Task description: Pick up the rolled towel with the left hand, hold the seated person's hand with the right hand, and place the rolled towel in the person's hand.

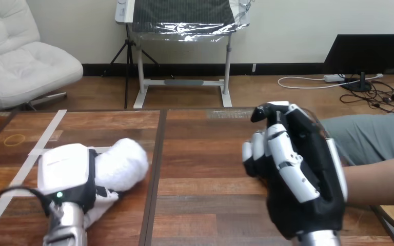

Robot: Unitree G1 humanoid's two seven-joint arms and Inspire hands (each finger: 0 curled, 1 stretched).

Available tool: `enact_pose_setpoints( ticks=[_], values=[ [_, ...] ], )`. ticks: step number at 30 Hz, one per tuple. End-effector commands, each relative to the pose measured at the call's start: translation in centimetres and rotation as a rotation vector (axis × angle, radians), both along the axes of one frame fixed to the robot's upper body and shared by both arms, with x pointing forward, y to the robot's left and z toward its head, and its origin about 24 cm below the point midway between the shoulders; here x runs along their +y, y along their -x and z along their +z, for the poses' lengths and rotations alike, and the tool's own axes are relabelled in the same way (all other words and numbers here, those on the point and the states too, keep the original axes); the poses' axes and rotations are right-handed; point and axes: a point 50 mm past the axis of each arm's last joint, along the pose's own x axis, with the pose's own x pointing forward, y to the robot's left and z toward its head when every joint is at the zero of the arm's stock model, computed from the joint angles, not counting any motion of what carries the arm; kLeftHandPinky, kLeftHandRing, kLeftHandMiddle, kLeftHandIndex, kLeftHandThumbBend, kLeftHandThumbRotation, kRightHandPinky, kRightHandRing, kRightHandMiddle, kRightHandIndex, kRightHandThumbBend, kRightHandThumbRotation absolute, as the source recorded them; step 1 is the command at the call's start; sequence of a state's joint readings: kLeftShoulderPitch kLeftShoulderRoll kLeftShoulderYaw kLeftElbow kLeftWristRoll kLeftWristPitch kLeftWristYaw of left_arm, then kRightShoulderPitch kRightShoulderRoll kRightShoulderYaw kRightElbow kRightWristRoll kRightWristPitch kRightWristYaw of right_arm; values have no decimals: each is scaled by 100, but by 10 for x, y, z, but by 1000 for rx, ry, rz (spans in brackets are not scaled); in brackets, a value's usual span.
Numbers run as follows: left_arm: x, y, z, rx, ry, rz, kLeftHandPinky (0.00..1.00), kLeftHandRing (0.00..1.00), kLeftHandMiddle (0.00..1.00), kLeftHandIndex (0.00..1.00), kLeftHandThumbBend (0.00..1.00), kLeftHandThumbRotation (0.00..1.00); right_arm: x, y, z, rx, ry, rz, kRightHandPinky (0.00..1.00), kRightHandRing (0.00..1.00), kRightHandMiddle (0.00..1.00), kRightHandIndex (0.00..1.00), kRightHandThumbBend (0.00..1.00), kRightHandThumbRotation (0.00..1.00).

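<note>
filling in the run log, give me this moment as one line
left robot hand on rolled towel on table | right robot hand raised before person's forearm | handover not yet done

One wooden table (205, 154) bears one white rolled towel (125, 163), two robot hands, namely the left hand (64, 171) and the right hand (300, 179), one person's forearm (385, 179) at the right edge, three strips of pale tape (31, 161), and one thin yellowish ring (15, 139).
</note>
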State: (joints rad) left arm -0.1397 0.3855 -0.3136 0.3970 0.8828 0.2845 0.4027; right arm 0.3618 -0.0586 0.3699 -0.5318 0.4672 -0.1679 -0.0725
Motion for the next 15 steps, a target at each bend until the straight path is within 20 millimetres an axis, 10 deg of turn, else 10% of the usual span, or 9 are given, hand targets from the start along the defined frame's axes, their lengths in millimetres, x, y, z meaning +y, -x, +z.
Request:
enact_pose_setpoints(
  ticks=[1,15],
  values=[
    [-5,-4,15,-142,50,-84,26,32,41,54,55,3,13,-14,13,-43,-129,7,0,0,0,0,0,0],
    [-11,12,19,-339,248,-192,41,43,49,55,57,1,27,-27,11,49,-405,94,0,0,0,0,0,8]
  ],
)
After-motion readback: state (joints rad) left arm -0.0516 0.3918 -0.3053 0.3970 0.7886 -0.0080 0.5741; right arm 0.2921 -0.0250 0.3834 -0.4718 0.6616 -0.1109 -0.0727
